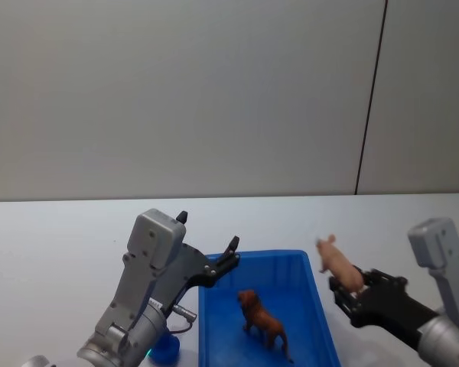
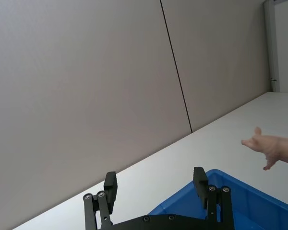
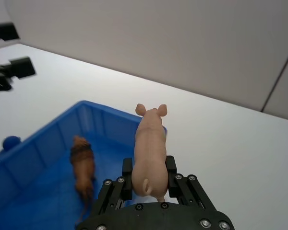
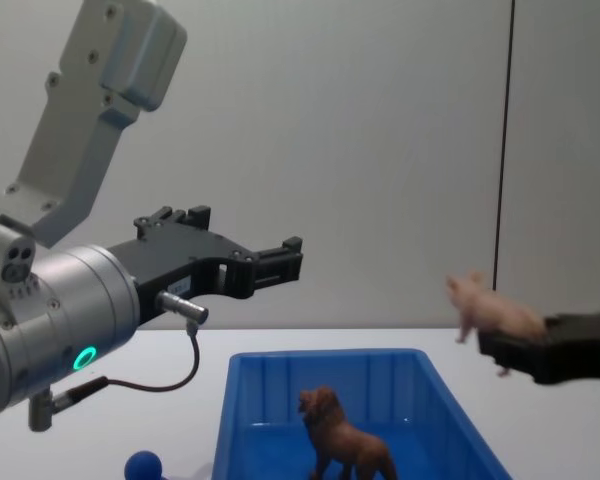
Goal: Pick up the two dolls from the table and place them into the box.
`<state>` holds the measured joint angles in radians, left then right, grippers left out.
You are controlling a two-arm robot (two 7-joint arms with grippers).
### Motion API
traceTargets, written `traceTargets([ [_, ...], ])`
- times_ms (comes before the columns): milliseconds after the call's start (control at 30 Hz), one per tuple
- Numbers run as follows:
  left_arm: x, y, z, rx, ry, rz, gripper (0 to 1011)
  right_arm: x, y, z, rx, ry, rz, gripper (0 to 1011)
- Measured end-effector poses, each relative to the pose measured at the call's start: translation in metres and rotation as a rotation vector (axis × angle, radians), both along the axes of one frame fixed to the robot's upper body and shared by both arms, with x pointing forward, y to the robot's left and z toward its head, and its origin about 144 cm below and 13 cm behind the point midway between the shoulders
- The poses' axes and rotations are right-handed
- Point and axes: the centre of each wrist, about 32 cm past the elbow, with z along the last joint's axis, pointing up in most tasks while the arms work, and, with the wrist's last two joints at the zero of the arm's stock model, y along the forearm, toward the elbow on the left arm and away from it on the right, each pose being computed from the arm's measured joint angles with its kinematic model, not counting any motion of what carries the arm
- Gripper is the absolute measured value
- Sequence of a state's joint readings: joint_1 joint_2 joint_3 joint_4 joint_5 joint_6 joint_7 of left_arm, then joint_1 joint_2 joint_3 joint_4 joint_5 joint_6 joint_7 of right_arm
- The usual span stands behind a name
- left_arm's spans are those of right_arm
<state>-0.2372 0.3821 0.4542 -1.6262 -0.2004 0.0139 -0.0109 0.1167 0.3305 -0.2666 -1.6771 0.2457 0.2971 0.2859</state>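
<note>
Already the reddish-brown plastic lion [image 1: 262, 321] stands in the bright blue ribbed plastic bin [image 1: 271, 255] on the white tabletop [image 1: 61, 229], so the left hand [image 2: 154, 178] hangs open and empty over its ten-o'clock corner, while the right hand [image 1: 344, 292], clamped on the pale pink plastic pig [image 1: 336, 262], holds it raised just off the two-o'clock corner, apparently for delivery.

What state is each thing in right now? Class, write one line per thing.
lion: standing upright inside the box.
pig: in the air, gripped by the right claw.
box: upright, holding the lion.
blue ball: on the table, outside the box.
left claw: open, empty, raised.
right claw: shut on the pig.
</note>
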Motion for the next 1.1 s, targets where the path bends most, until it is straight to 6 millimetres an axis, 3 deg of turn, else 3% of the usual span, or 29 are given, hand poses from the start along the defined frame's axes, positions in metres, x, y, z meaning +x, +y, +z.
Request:
traceTargets([
  [367,0.000,0.000,0.000,0.000,0.000,0.000,1001,0.017,0.024,0.009,0.018,0.033,0.092,409],
  [733,0.000,0.000,0.000,0.000,0.000,0.000,1001,0.028,0.040,0.009,0.017,0.064,0.130,794],
  [800,0.000,0.000,0.000,0.000,0.000,0.000,1001,0.029,0.040,0.009,0.015,0.063,0.130,812],
  [967,0.000,0.000,0.000,0.000,0.000,0.000,1001,0.027,0.037,0.010,0.009,0.042,0.121,976],
  [1100,0.000,0.000,0.000,0.000,0.000,0.000,1001,0.023,0.031,0.010,0.003,0.023,0.108,1001],
])
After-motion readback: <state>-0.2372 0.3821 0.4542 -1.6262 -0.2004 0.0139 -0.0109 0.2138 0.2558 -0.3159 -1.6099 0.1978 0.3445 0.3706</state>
